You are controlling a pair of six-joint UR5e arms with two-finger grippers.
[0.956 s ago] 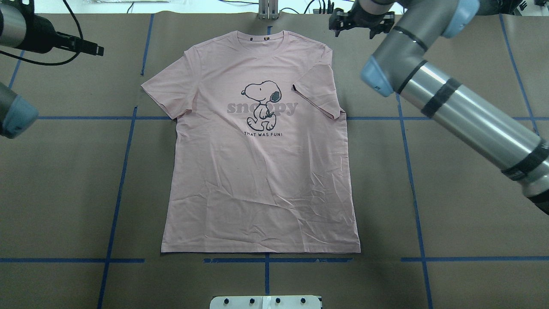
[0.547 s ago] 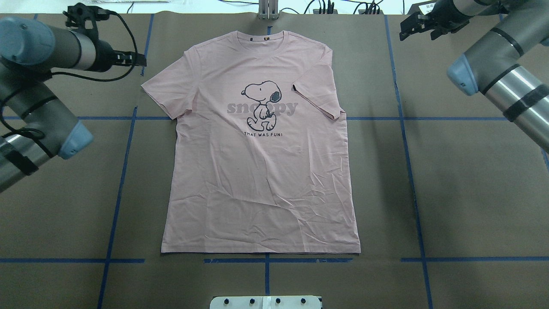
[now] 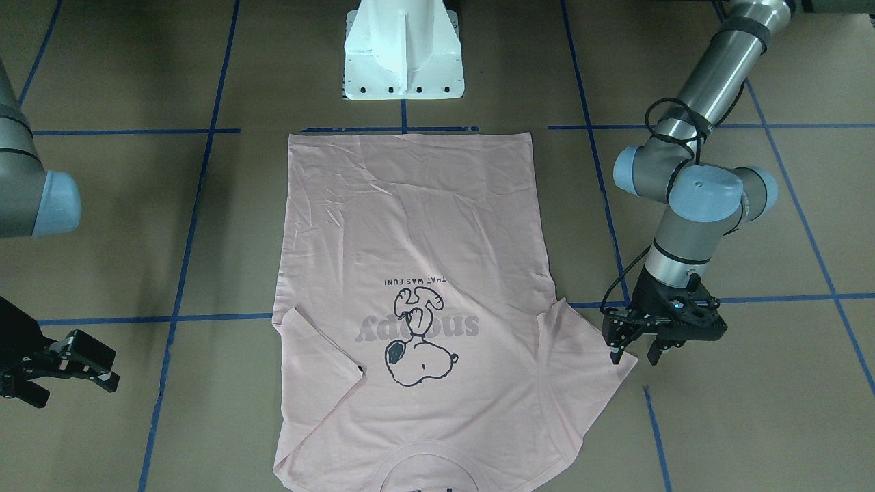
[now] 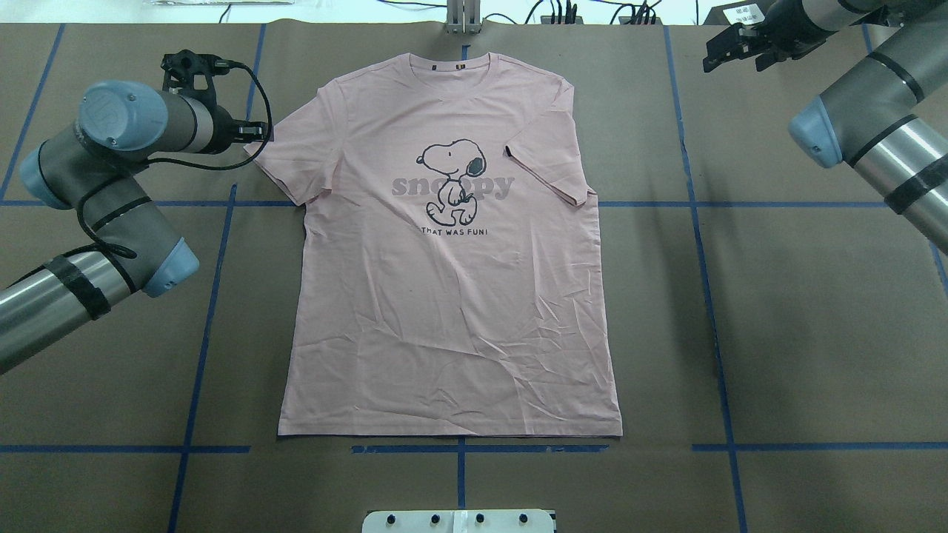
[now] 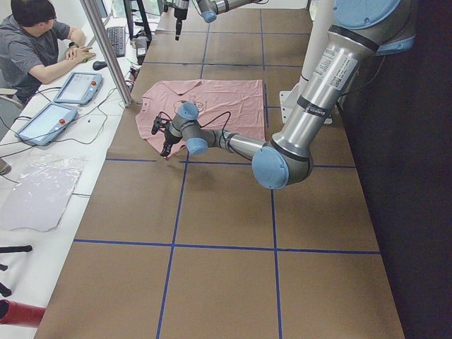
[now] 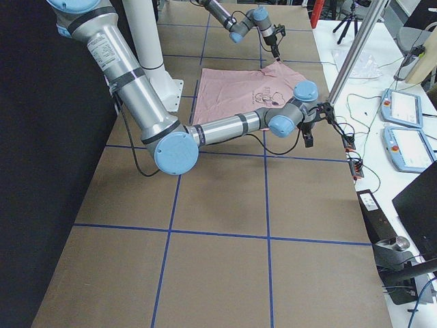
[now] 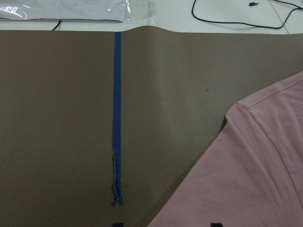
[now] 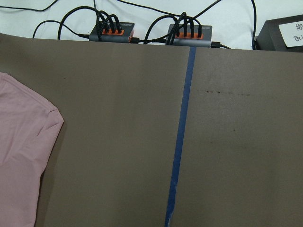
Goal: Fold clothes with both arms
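The pale pink T-shirt (image 4: pixel 452 311) lies flat with the Snoopy print up, collar at the far edge. One sleeve is folded in over the chest (image 4: pixel 548 170). The shirt also shows in the front view (image 3: pixel 410 225). My left gripper (image 4: pixel 261 134) is open and empty at the tip of the spread sleeve, pointing down (image 3: pixel 634 355). Its wrist view shows that sleeve (image 7: pixel 265 179) beside bare table. My right gripper (image 4: pixel 733 58) is open and empty, off the shirt near the far right corner (image 3: pixel 106 369). Its wrist view shows a shirt edge (image 8: pixel 19 156).
Brown table cover with a grid of blue tape lines (image 4: pixel 703 259). White pedestal base (image 3: pixel 403 55) stands at the near edge by the shirt's hem. Cable hubs (image 8: pixel 113 30) lie past the far edge. An operator (image 5: pixel 35 42) sits there with tablets.
My left arm has swung in from the left edge and brought its gripper to the spread sleeve's tip. My right arm has pulled away from the shirt to the far right corner.
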